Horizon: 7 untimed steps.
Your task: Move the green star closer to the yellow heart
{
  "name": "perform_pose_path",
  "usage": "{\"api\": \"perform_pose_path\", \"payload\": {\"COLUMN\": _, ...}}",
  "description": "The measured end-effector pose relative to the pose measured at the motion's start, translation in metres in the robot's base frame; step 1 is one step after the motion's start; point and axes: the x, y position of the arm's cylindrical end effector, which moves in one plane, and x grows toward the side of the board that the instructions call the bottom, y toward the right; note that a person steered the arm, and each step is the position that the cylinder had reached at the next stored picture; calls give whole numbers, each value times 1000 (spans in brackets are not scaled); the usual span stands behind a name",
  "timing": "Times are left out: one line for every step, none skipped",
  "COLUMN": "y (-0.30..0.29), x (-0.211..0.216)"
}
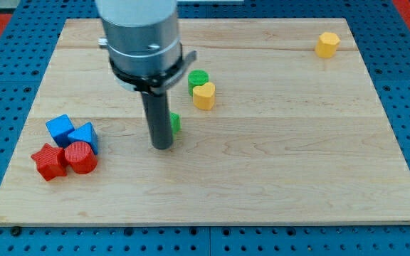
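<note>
Standing on the wooden worktop, my tip serves as the end effector: a plain rod with nothing to open, close or hold. It is directly against the green star, which is mostly hidden behind the rod, only its right edge showing. The yellow heart lies near, up and to the view's right, touching the green cylinder. A yellow block sits at top right. Two blue blocks and two red blocks cluster at the view's left.
</note>
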Motion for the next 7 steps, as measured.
{"api": "perform_pose_path", "payload": {"y": -23, "x": -34}}
{"api": "perform_pose_path", "payload": {"y": -20, "x": -63}}
{"api": "perform_pose_path", "payload": {"y": -11, "x": -55}}
{"api": "perform_pose_path", "payload": {"y": -11, "x": -51}}
{"api": "perform_pose_path", "payload": {"y": 10, "x": -47}}
{"api": "perform_pose_path", "payload": {"y": 51, "x": -49}}
{"api": "perform_pose_path", "payload": {"y": 55, "x": -49}}
